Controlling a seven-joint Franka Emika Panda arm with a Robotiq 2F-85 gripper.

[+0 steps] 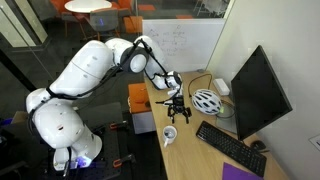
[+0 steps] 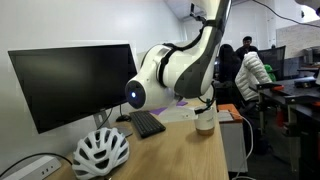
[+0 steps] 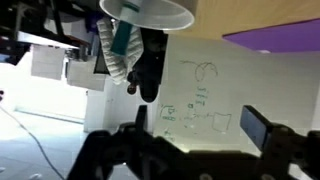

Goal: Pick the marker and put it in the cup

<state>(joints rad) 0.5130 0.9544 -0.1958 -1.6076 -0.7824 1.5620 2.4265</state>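
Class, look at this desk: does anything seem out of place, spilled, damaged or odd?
Nothing looks spilled or damaged. The one odd item is a white bicycle helmet lying on the desk by the monitor. The cup stands upright.

Desk (image 2: 175,150) holds helmet (image 2: 100,152), keyboard (image 2: 147,123), cup (image 2: 205,123)
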